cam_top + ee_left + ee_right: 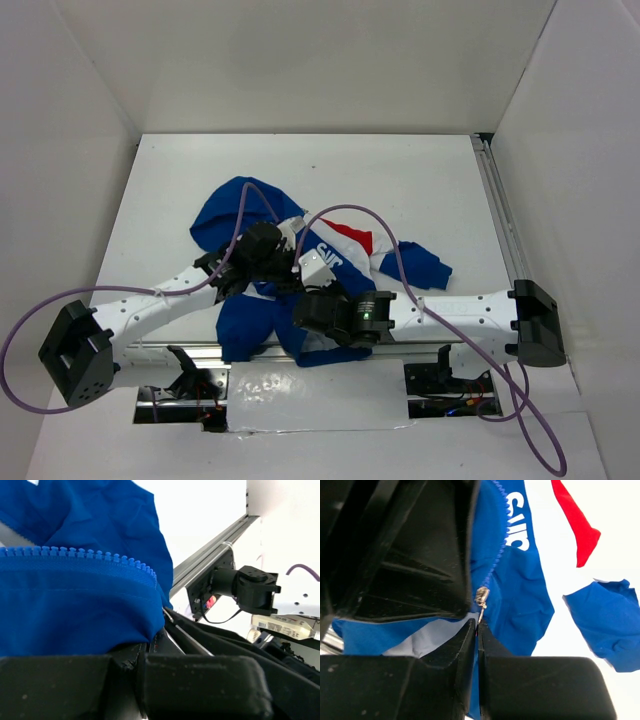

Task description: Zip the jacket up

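White table (400,180) under everything. I've got the jacket (215,225) crumpled in a heap on it, right where both sets of jaws meet, blue hood on the far side of them. Aluminium rail (210,555) runs past beyond the left jaws

Left gripper (150,647): jaws pressed together, pinching a fold of the blue fabric. The cloth drapes over the fingers (200,680) and rises above them

Right gripper (478,635): jaws closed to a hairline, pinching the pull tab (479,617)

Loose blue fold (605,625) lies on the table off to the right of the right jaws, apart from the main body. Red panel (575,525) sits above that, further out from the jaw tips. Pale lining (427,637) shows just left of the right jaw tips. White lettering (517,522) is beyond the jaws, beside the zip line

Zipper teeth (75,554), blue, run across just above the left jaws, one row only on view. Metal slider (481,596) hangs just above the right jaw tips, tab dropping from it straight into the gap
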Tool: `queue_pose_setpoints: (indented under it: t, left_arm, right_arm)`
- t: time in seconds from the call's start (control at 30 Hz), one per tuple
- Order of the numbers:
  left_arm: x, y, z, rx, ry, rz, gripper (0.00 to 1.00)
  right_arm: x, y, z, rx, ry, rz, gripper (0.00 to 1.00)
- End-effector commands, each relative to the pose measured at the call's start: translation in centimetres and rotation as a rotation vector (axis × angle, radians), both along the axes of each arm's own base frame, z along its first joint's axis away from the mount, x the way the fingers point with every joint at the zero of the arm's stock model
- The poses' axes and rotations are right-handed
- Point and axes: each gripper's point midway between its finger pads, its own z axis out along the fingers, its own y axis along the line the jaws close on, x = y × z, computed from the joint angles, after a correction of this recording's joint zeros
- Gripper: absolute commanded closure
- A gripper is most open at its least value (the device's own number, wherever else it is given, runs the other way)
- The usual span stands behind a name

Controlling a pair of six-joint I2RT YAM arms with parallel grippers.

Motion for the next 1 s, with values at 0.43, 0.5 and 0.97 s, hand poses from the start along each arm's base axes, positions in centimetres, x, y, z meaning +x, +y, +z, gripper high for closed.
queue_pose_setpoints:
  t: [0.43,0.5,0.97]
  left_arm:
    - [-0.5,-0.3,-0.3,0.001,-0.083,-0.085,1.0]
    - [-0.7,-0.2,-0.3,0.002,-0.089,-0.092,1.0]
    - [-2.1,-0.5,0.5,-0.046,-0.178,-0.238,1.0]
  right_arm:
    - [-0.2,2.0,3.5,0.169,-0.02,0.078,1.0]
    - [0.2,1.5,3.6,0.17,-0.028,0.044,1.0]
    - [1.2,0.4,2.7,0.25,0.147,-0.013,1.0]
